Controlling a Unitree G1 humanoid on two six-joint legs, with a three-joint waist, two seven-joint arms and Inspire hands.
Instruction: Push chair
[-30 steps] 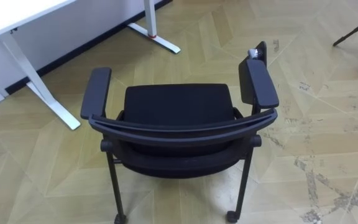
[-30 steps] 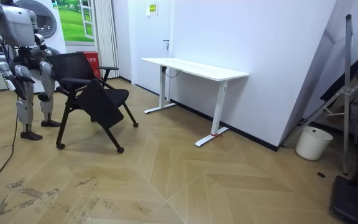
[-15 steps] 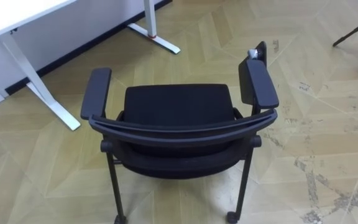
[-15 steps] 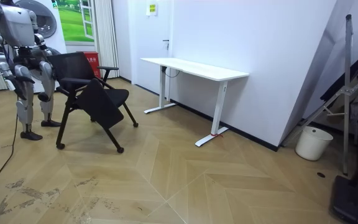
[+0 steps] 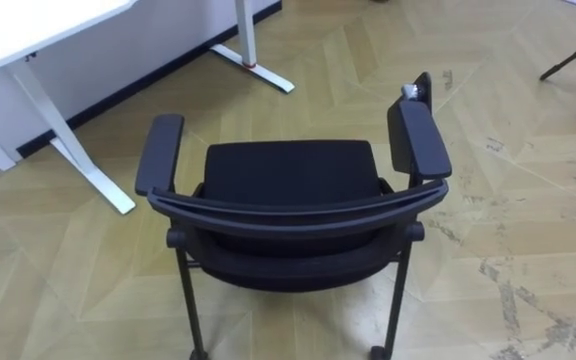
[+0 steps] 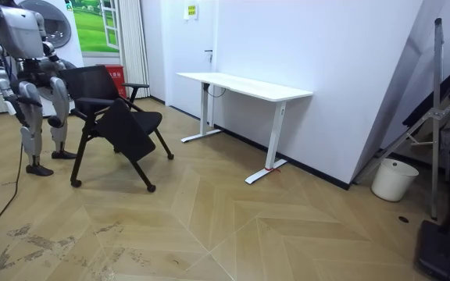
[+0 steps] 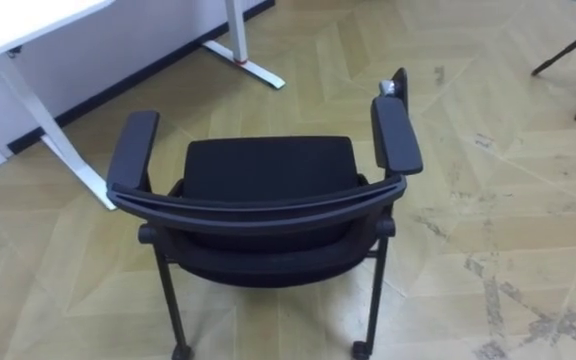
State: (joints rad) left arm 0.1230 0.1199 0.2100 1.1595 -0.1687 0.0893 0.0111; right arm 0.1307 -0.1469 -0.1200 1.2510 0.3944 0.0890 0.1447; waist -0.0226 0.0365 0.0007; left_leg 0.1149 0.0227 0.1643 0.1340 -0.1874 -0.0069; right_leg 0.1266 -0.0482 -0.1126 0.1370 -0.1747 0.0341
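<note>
- Change since the earlier frame: the whole eye view has shifted a touch, which is the camera's own move. In the room view the chair [image 6: 112, 109] and the robot keep their places.
- Floor [image 5: 528, 200]: herringbone wood, scuffed pale toward the lower right of the eye view.
- Desk [image 5: 28, 25]: white, in the upper left of the eye view. Its foot is well apart from the chair.
- Chair, position: black, at the centre of the eye view, directly before the robot. The seat faces away, toward the top of the frame. In the room view it stands at the left, with the robot just behind it.
- Backrest rail [image 5: 298, 205]: curved, lower centre. Its long axis runs left to right across the frame, square to the robot, and it is the chair's nearest part.
- Left armrest [image 5: 158, 155], right armrest [image 5: 420, 140]: one at each end of the rail, both running up the frame.
- Caster [image 5: 378, 352]: at the bottom edge.
- Right hand [image 6: 26, 92], left hand [image 6: 53, 78]: upper left of the room view, behind the backrest. Both are open; whether they are touching the chair cannot be told.
- Judgement: the chair lies straight ahead of both hands and neither is clearly nearer, so a push would run up the frame.
</note>
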